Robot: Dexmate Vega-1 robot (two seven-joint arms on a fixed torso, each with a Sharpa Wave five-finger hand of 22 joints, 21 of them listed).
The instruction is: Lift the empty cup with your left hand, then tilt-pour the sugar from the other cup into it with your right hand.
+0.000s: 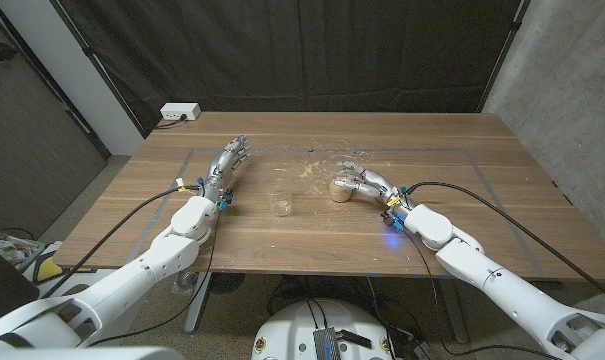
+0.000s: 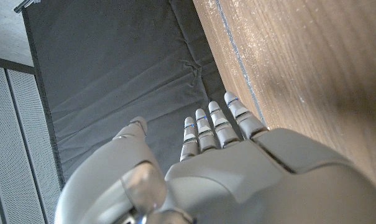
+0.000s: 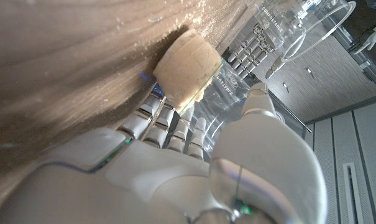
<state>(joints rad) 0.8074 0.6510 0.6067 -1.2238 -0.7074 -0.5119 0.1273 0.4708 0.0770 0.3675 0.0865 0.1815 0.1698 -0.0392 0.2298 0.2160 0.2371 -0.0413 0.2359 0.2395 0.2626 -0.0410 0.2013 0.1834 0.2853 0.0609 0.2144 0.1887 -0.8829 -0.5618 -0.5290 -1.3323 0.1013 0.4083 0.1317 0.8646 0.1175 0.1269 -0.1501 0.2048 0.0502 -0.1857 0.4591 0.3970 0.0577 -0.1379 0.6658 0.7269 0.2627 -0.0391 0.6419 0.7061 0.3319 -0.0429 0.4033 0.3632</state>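
Fingers of the right robot hand (image 1: 360, 184) wrap around the sugar cup (image 1: 339, 189), a clear plastic cup standing upright on the desk (image 1: 452, 160) with pale brown sugar filling its lower part. In the right wrist view the same robot hand (image 3: 194, 168) has its fingers (image 3: 166, 121) on one side of the cup (image 3: 237, 68) and its thumb on the other, so it is grasping the cup. Loose sugar grains (image 1: 310, 168) are scattered on the desk just behind the cup.

The left robot hand (image 1: 228, 164) is released, holding nothing, its fingers straight and a little apart, reaching toward the far side of the desk; the left wrist view shows it (image 2: 237, 168) close above the wood. The empty cup (image 1: 279, 202) stands upright near the desk's middle, between the 2 hands, apart from the left one and just beside the sugar cup. A white power strip (image 1: 179, 113) lies at the desk's far left corner.
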